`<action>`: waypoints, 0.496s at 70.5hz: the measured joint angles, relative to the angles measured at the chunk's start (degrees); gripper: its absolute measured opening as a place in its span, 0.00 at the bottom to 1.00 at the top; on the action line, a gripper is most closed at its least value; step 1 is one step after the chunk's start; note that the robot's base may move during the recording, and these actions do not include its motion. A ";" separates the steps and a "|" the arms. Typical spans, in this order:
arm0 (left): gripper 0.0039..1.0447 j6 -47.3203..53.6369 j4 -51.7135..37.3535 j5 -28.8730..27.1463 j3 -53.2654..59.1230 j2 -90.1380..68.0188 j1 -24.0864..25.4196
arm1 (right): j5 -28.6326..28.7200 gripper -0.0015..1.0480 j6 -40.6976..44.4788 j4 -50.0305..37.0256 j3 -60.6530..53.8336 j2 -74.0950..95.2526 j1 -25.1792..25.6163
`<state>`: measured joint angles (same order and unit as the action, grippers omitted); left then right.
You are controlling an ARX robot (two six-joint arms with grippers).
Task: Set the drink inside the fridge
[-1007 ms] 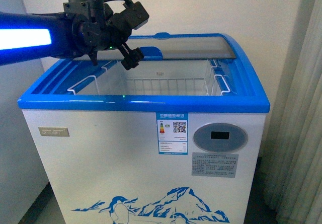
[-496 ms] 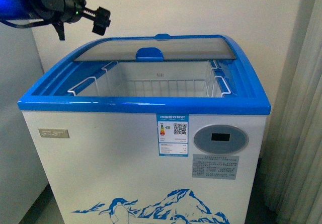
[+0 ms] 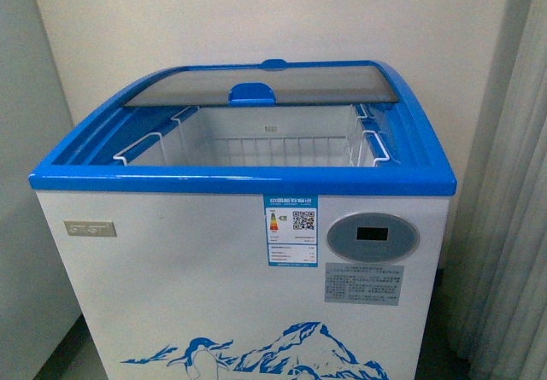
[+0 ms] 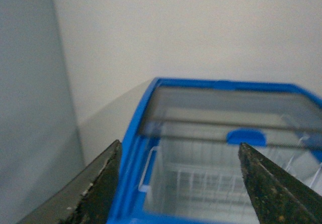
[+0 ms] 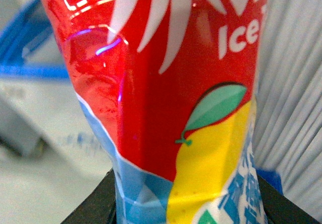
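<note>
The fridge (image 3: pixel 214 269) is a white chest freezer with a blue rim and a penguin-and-mountain graphic, filling the front view. Its curved glass lid (image 3: pixel 282 85) is slid back, and white wire baskets (image 3: pixel 256 145) show inside. Neither arm shows in the front view. My left gripper (image 4: pixel 178 183) is open and empty, looking down at the fridge (image 4: pixel 131 148) from its left side. My right gripper (image 5: pixel 186 204) is shut on the drink (image 5: pixel 166 83), whose red label with white lettering and blue-yellow patch fills that view. Its cap is out of view.
A tall grey-white cabinet (image 3: pixel 26 184) stands against the fridge's left side, also in the left wrist view (image 4: pixel 30 108). Pale curtains (image 3: pixel 513 226) hang to the right. A plain wall (image 3: pixel 282 13) is behind.
My left arm has swung up and away to the left from above the fridge opening and left the front view. The fridge lid stays slid back.
</note>
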<state>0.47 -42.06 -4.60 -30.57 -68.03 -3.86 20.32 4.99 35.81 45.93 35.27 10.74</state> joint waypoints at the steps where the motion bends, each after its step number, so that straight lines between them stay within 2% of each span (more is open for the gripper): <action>1: 0.52 -0.02 -0.09 0.04 1.77 1.05 0.17 | 1.09 0.40 1.64 1.18 0.79 1.33 -0.24; 3: 0.47 -0.15 -0.33 0.26 6.12 3.65 0.46 | 3.28 0.40 5.99 2.62 2.43 5.09 -1.44; 10: 0.33 -0.15 -0.46 4.24 13.16 7.52 2.38 | 3.34 0.40 20.22 0.46 6.38 15.32 -6.32; 15: 0.16 -0.17 -0.48 4.39 16.85 10.62 3.63 | -2.82 0.40 37.51 -4.44 13.90 29.31 -11.87; 22: 0.02 -0.28 -0.39 4.68 18.86 13.70 3.72 | -9.73 0.40 50.82 -8.79 22.03 42.01 -15.28; 30: 0.02 -0.33 0.61 4.63 21.27 17.22 3.72 | -15.30 0.40 68.39 -15.50 33.42 56.65 -18.88; 35: 0.02 -0.33 1.46 4.63 22.51 19.10 3.72 | -18.78 0.40 75.17 -15.91 40.17 63.82 -20.83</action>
<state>0.14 -40.60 0.03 -8.05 -48.93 -0.14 1.54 80.16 19.90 86.11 99.09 -10.09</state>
